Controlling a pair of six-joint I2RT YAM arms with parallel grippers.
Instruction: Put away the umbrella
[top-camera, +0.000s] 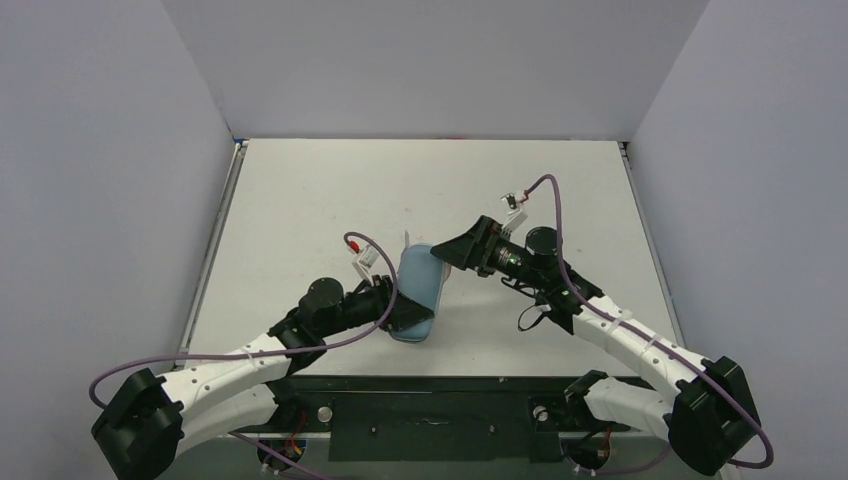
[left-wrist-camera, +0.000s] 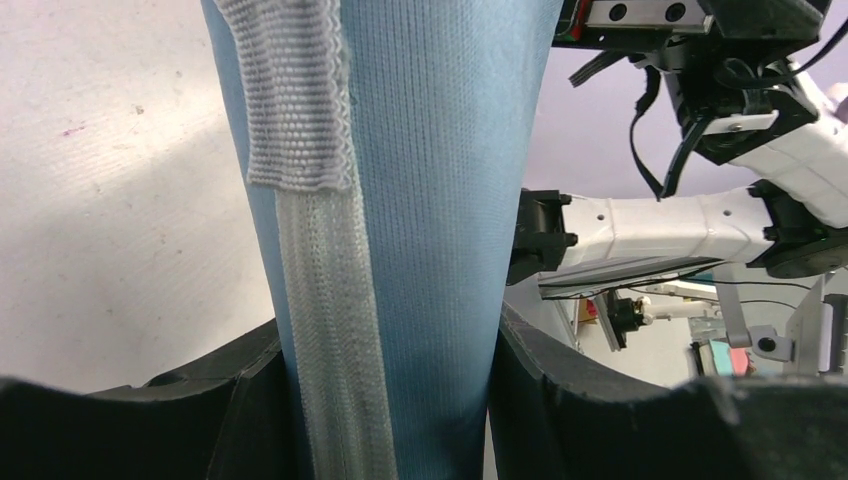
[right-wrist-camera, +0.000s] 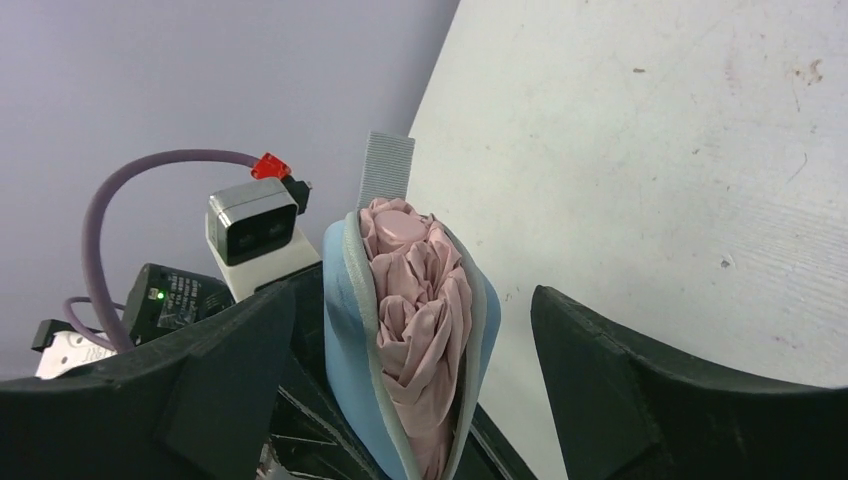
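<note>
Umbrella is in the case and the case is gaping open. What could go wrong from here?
1. Pink umbrella fabric bulges through the light blue case's open seam. Closing it could pinch the fabric, and tilting the case might let the umbrella slide out.
2. Only the left gripper clamps the case, near one end. The right gripper straddles it with jaws open and apart, so the case could pivot or slip.

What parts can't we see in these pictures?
1. The umbrella: in the right wrist view, its lower part is buried inside the blue case.
2. Top view: only a little of the umbrella shows, at the case's right edge; the case's wall hides the rest.
3. Left wrist view: the case's ends are cut off, above by the picture's edge, below by the left gripper, whose jaws squeeze it.
</note>
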